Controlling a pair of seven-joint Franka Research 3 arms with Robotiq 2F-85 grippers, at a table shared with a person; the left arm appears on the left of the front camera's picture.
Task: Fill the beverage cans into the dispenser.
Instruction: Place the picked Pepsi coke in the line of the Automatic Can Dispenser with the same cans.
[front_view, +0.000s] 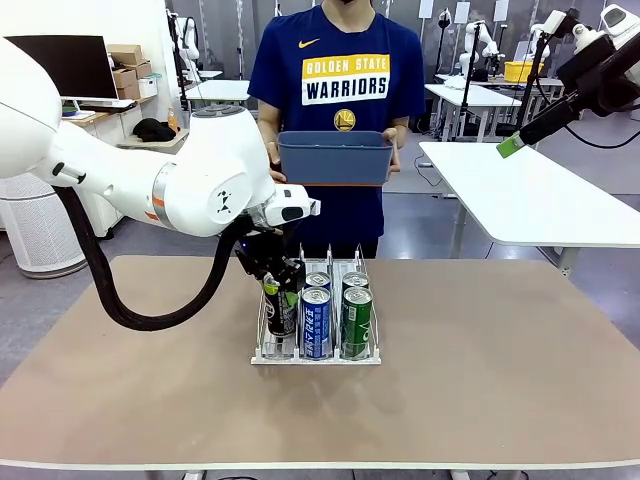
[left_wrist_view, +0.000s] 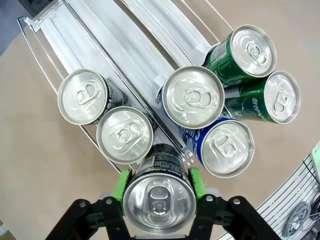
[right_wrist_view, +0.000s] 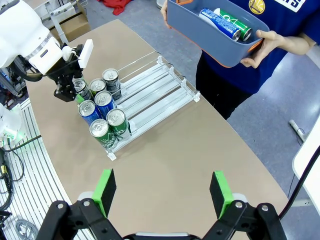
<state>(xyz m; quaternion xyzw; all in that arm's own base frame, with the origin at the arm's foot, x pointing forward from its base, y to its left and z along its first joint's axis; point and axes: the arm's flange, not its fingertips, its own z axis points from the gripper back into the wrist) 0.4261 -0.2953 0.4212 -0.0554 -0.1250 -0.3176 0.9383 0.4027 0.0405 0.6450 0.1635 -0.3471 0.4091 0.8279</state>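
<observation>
My left gripper (front_view: 272, 272) (left_wrist_view: 159, 186) is shut on a dark can with a yellow-green band (front_view: 279, 308) (left_wrist_view: 159, 200) at the near end of the dispenser's (front_view: 266, 354) (left_wrist_view: 125, 45) left lane. Two silver-topped cans (left_wrist_view: 83, 96) (left_wrist_view: 125, 135) stand in that lane just beyond it. Two blue cans (front_view: 316, 322) (left_wrist_view: 193, 96) fill the middle lane's near end and two green cans (front_view: 356, 320) (left_wrist_view: 280, 97) the right lane's. My right gripper (right_wrist_view: 162, 189) (front_view: 511, 144) hangs open and high over the table's right side, holding nothing.
A person at the far edge holds a blue-grey bin (front_view: 335, 158) (right_wrist_view: 215, 37) with a blue can (right_wrist_view: 216, 21) and a green can (right_wrist_view: 233, 21) inside. The far halves of the dispenser lanes (right_wrist_view: 155, 87) are bare. Brown tabletop (front_view: 500, 350) lies open around the rack.
</observation>
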